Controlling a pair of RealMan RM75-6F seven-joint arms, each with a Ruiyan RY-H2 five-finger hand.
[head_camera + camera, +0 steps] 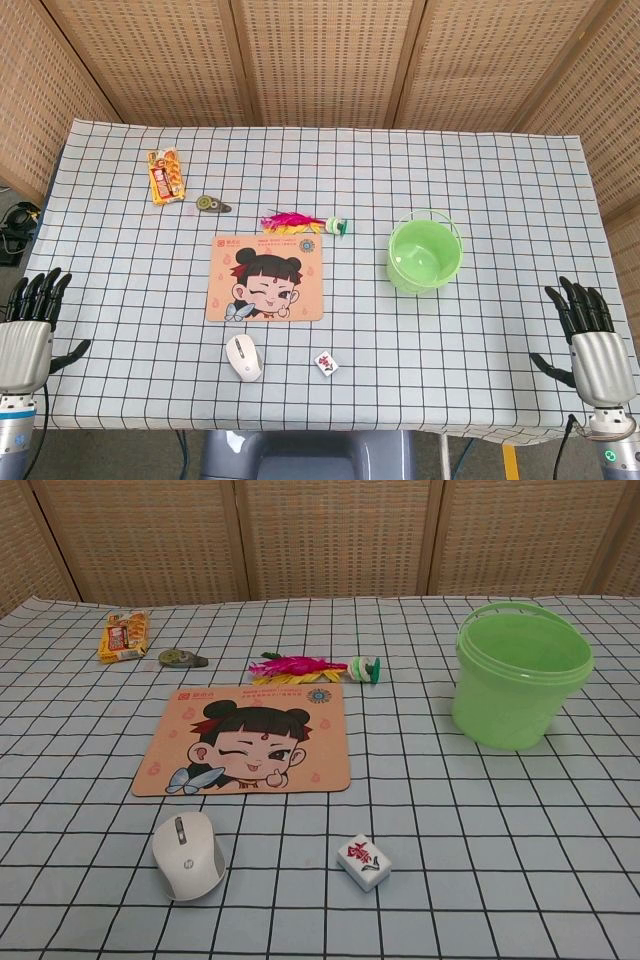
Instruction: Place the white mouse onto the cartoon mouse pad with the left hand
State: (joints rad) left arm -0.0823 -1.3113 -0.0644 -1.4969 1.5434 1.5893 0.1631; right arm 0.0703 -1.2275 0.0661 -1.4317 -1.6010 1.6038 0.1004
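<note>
White mouse [188, 854] sits on checked tablecloth [480, 180] just below cartoon mouse pad [247, 741], not on it. Left hand [30, 325] & right hand [590, 335] wait at table's near corners, fingers spread, holding nothing. Green bucket [520, 675] stands to pad's right.

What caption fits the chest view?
White mouse lying just in front of the cartoon mouse pad, green bucket at right.

Bright, even light from overhead in both views; only soft, short shadows beneath the green bucket [522, 675] and white mouse [188, 856]; no glare; focus sharp throughout; slight edge bowing overhead.
</note>
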